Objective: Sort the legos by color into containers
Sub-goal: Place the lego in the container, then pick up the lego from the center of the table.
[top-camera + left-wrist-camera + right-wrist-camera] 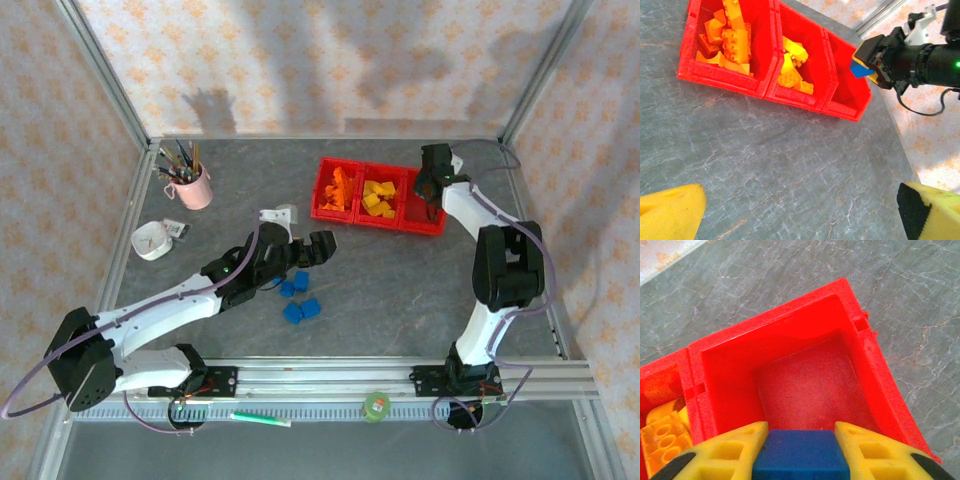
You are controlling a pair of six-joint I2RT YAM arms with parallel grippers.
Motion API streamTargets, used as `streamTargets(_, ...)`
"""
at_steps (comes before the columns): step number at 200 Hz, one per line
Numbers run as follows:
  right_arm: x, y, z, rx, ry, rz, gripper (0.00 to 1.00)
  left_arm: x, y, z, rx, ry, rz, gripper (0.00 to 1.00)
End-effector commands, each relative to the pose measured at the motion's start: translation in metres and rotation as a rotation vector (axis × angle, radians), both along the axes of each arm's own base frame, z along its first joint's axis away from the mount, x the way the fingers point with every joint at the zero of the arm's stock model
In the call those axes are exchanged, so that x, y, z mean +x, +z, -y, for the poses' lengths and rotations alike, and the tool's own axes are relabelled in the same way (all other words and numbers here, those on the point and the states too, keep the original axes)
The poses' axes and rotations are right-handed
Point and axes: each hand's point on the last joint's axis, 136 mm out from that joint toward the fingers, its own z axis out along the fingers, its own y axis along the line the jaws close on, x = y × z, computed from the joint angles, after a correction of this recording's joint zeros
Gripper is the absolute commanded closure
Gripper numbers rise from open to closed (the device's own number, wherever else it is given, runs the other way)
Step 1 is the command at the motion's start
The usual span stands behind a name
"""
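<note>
Well, the grey table (420, 290) carries the containers (362, 219): three joined bright red bins forming one low tray. Its long axis runs left to right in the top view, with the right end angled slightly toward the arms' bases. The right arm rises on the near side of the tray, bends sharply at the elbow and reaches over the tray's right end. The left arm lies low and stretched out diagonally, stopping on the tray's near side, off its left corner. The right gripper (800, 447) hangs above the right-hand bin, pointing down into it, its yellow pads clamped on a blue brick (800, 457) whose flat blue face is turned toward the wrist camera. The left gripper (303, 250) has its jaws spread wide with nothing between them. Orange legos (340, 190) are heaped in the tray's left bin, yellow legos (378, 197) in the middle one. Four blue legos (300, 297) lie loose on the table near the tray's front, just beside the left gripper.
</note>
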Motion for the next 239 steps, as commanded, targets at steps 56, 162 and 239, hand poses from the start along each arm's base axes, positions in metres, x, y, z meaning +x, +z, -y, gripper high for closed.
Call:
streamTargets(56,-0.012,0.017,-0.011,0.025,0.067,0.016,0.33,0.004,0.024,0.004,0.0,-0.017,0.066,0.01)
streamTargets(162,-0.11,0.031,-0.131,0.083,0.377,0.02,0.18,-0.021,0.017,-0.051,0.076,0.093,0.067,0.01)
streamTargets(239,-0.185,-0.025,-0.237,0.136,0.601,-0.085,0.13,-0.045,-0.004,-0.101,0.128,0.219,0.007,0.01)
